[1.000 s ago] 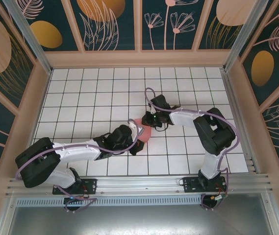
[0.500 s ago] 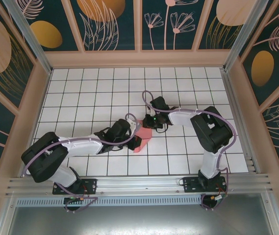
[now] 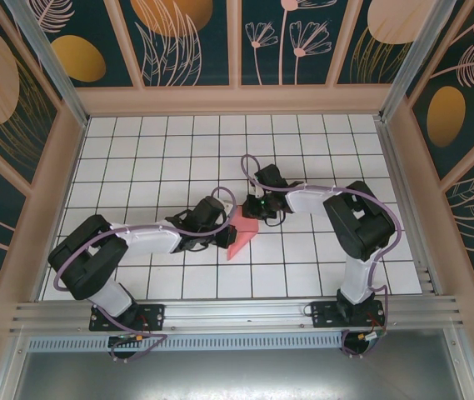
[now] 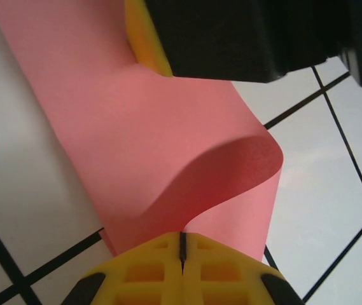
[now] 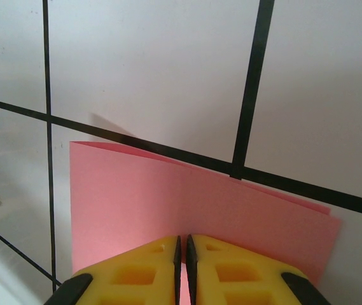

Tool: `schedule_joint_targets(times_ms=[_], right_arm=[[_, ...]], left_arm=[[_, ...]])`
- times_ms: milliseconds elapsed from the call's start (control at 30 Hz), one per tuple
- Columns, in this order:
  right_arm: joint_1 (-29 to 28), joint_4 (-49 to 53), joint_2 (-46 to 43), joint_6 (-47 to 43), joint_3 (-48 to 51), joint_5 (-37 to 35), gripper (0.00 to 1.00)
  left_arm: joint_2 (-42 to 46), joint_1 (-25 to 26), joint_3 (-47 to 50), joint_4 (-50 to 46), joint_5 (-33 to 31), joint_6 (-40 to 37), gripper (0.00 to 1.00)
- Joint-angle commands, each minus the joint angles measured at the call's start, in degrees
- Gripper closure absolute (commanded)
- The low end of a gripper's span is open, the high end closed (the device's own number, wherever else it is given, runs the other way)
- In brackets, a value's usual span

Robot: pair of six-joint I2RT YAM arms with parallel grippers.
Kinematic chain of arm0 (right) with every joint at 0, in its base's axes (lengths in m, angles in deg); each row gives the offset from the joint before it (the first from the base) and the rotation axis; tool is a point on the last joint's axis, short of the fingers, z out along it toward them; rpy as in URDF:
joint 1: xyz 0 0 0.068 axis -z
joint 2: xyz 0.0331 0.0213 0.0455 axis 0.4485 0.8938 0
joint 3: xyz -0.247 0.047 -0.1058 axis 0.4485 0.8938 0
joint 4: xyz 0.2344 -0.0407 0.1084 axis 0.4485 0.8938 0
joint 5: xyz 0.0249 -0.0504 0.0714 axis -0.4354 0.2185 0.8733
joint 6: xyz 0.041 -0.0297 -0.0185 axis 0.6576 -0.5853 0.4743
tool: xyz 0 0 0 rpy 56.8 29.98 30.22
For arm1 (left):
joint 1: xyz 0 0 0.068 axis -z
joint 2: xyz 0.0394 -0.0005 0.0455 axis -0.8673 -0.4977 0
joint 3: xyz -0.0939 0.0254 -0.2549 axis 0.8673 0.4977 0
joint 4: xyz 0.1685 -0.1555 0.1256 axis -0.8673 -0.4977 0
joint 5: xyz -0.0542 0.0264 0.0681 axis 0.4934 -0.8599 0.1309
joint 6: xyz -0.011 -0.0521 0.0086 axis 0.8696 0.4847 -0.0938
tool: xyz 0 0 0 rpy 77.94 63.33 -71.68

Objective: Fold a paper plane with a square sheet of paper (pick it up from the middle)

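Observation:
The square sheet of paper is salmon pink and lies doubled over on the white grid table, tapering to a point toward the near edge. My left gripper is shut on one edge of the paper, and a loose flap curls up just beyond its yellow fingertips. My right gripper is slightly open and presses on the folded paper, which lies flat past its tips. The two grippers almost touch. The right gripper's yellow finger shows in the left wrist view.
The white tiled table with black grid lines is boxed in by dark plant-patterned walls in beige frames. An aluminium rail runs along the near edge by the arm bases. Both arms lie low over the middle of the table.
The left arm's elbow has swung right and away from the near edge, with the gripper still close to the right gripper. The paper has gone from a bunched lump to a flatter pointed shape. The right gripper barely moved.

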Motion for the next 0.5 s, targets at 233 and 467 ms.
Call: schedule_joint_targets(times_ms=[233, 467], right_arm=[[-1.05, 2.14, 2.43, 0.2, 0.3, -2.72, 0.84], [-1.21, 2.05, 2.48, 0.72, 0.4, -3.07, 0.83]], left_arm=[[-0.78, -0.2, -1.22, -2.72, -3.85, -0.21, 1.0], [-1.63, -0.19, -1.56, -2.87, -4.04, 0.01, 1.0]])
